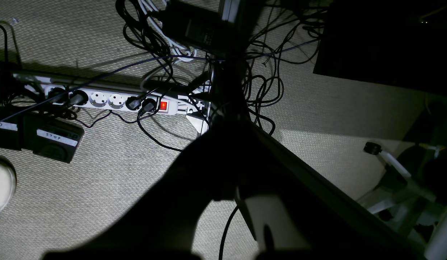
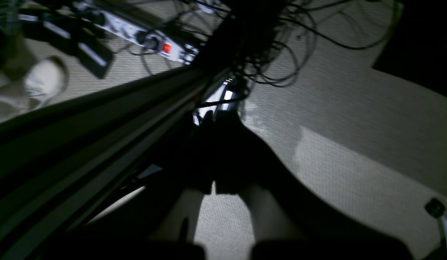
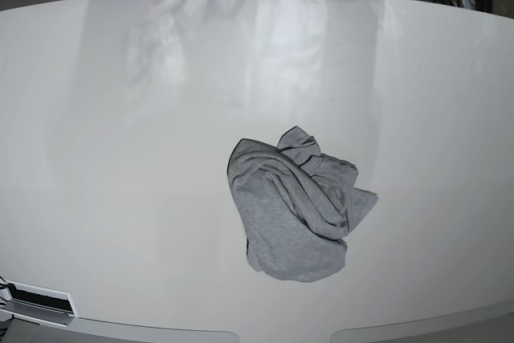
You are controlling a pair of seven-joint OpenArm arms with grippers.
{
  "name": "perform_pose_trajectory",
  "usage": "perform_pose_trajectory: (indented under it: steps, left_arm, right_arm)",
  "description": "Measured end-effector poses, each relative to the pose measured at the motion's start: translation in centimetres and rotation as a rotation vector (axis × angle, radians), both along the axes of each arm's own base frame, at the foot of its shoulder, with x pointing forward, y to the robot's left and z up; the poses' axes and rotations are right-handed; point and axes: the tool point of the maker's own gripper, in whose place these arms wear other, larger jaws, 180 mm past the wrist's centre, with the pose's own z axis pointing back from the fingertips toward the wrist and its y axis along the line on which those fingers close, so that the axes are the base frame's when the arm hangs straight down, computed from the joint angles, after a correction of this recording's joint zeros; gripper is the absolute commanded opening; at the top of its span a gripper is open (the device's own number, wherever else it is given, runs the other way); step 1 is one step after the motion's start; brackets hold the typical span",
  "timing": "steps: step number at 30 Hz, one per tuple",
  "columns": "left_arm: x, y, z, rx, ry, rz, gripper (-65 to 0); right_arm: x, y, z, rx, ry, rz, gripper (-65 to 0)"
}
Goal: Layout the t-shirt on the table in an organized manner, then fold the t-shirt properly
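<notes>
Lying crumpled on the table (image 3: 120, 118), the t-shirt (image 3: 293, 210) sits slightly right of centre and toward the lower half of the base view, a heather-grey knit bunched into soft folds with its plain side up. No container shows anywhere. Wide bare tabletop surrounds the shirt on every side, most of it to the left and above; the table's curved far edge runs along the top of the frame and its near edge curves along the bottom. The surface is glossy white-cream and reflects light in pale streaks.

Both wrist views point down at a woven beige carpet. In the left wrist view, the left gripper (image 1: 238, 196) appears as a dark silhouette with fingers pressed together, holding nothing; a white power strip (image 1: 111, 100) with a lit red switch lies at centre left among tangled black cables (image 1: 263, 83). The right gripper (image 2: 213, 187) is likewise closed and empty, beside a dark frame rail (image 2: 100, 119).
</notes>
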Motion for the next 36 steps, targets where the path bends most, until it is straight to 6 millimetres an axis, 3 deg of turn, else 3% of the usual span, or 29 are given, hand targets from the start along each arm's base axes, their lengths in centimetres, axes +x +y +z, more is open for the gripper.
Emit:
perform_pose_trajectory:
  steps: [11, 20, 26, 31, 36]
  left_arm:
    - [-0.2, 0.0, 0.0, 0.0, 0.004, 0.0, -65.0]
    - [-0.5, -0.1, -0.1, -0.004, 0.025, -0.007, -65.0]
    - [-0.8, -0.2, -0.2, 0.022, 0.029, -0.109, -65.0]
    - [-3.1, -0.2, -0.6, 0.004, 0.177, -0.156, -65.0]
    - [-6.6, 3.0, -0.6, 0.04, 0.259, -0.169, -65.0]
  right_arm:
    - [-0.6, 1.4, 0.4, 0.083, 0.026, 0.031, -65.0]
    - [-0.6, 1.4, 0.4, 0.087, 0.027, 0.032, -65.0]
    - [-0.7, 1.4, 0.4, 0.085, 0.031, 0.033, -65.0]
    - [-3.1, 0.3, 0.0, 0.021, 0.163, 0.069, -65.0]
    - [-5.2, -1.1, -0.1, -0.021, 0.212, 0.071, -65.0]
